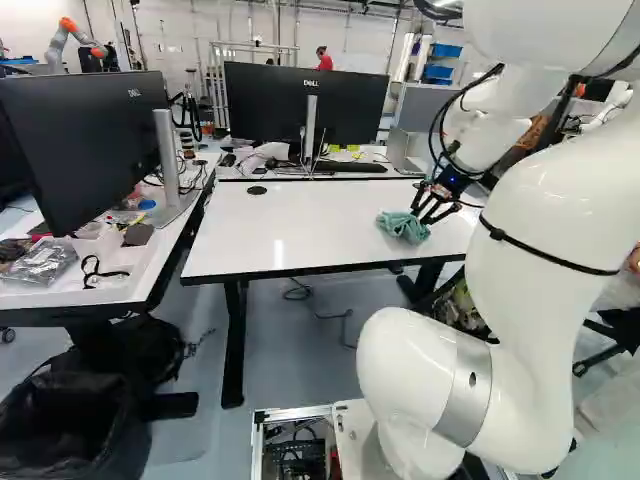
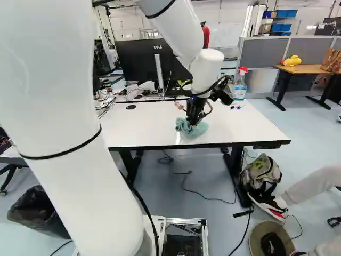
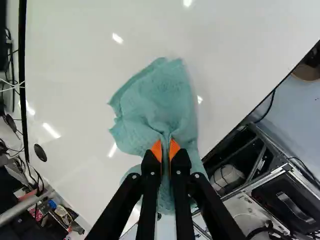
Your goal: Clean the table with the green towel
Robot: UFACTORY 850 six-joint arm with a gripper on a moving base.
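Note:
In the right base view my gripper (image 2: 194, 118) points down at the white table (image 2: 144, 120), over its front half. The green towel (image 2: 184, 126) lies bunched on the tabletop under the fingertips. Seen from the wrist, the gripper (image 3: 166, 152) has both orange pads pinching a fold of the towel (image 3: 155, 102). Part of the cloth spreads ahead of the fingers on the white surface, and more of it shows beneath and beside them. The left base view also shows the towel (image 1: 404, 227) near the table's right side.
A spray bottle (image 2: 240, 84) stands at the table's far right corner. A monitor (image 1: 305, 103) rises behind the table. A cluttered desk (image 1: 100, 285) with another monitor is on the left. Another robot (image 1: 75, 40) stands far back. A backpack (image 2: 262, 173) and a person's legs are at the right.

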